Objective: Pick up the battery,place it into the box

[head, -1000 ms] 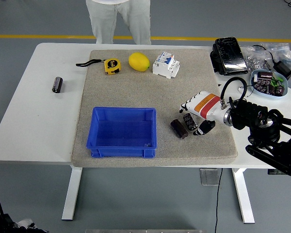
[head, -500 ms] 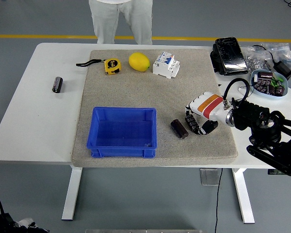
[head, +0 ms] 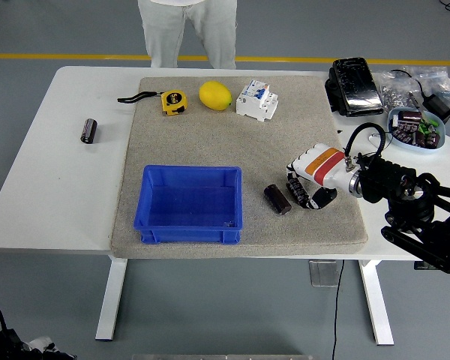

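Note:
A dark cylindrical battery (head: 277, 199) lies on the grey mat, just right of the blue box (head: 191, 205), which has nothing in it. My right hand (head: 306, 193) hovers right beside the battery, a small gap apart. Its fingers (head: 295, 189) are closed on another dark battery. A third dark battery (head: 88, 130) lies on the bare white table at the far left. My left arm is mostly out of view.
A yellow tape measure (head: 173, 100), a lemon (head: 215, 95) and a white circuit breaker (head: 256, 100) lie along the mat's far edge. A black case (head: 354, 85), a bowl of parts (head: 415, 129) and bags stand at the back right. A person (head: 186, 30) stands at the far side.
My right hand has drawn back a little to the right, away from the battery, and its wrist has turned. The battery has stayed on the mat.

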You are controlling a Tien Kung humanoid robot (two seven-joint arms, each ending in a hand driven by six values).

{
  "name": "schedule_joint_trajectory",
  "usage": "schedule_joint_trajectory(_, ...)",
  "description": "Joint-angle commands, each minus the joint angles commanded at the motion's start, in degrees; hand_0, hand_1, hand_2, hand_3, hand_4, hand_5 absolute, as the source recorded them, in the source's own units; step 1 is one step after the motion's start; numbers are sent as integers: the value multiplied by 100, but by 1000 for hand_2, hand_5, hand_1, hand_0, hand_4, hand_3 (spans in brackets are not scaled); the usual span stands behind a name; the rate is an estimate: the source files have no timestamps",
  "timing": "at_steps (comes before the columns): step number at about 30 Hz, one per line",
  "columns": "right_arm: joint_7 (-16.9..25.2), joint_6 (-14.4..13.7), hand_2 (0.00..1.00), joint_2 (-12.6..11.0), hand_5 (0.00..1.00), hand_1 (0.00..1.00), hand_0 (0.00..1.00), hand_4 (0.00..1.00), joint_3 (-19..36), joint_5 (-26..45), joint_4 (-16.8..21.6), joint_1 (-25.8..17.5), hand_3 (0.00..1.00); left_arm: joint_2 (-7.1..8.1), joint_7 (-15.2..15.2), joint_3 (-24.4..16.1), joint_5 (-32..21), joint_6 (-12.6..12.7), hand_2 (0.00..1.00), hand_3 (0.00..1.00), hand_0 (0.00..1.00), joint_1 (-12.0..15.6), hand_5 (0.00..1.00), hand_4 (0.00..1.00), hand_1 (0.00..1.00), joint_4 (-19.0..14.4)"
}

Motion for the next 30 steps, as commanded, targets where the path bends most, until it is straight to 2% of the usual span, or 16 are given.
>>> schedule_joint_trajectory(2,-2,-6,490,0,235,440,379,815,4,3,13,4,496,2,1,-5,5,-3,796,647,763,5,543,682,764,0)
schedule_joint_trajectory(16,-51,-6,482,-55,244,426,377,814,152,8,237,7,489,23,19,-59,57,-14,795,647,763,48,543,681,761,7)
schedule_joint_trajectory(20,-126,-45,484,-111,245,428,385,812,327,57,531,-26,491,25,23,-80,84,-17,795,646,763,66,542,681,759,10)
schedule_joint_trajectory(24,-221,-121,484,-165,245,428,385,812,490,35,1047,15,491,29,31,-115,133,-31,795,646,763,73,542,681,759,10)
schedule_joint_trajectory(30,-359,-227,488,-89,243,434,398,803,624,-31,1690,206,495,42,22,-87,103,-46,794,646,762,41,542,682,759,5)
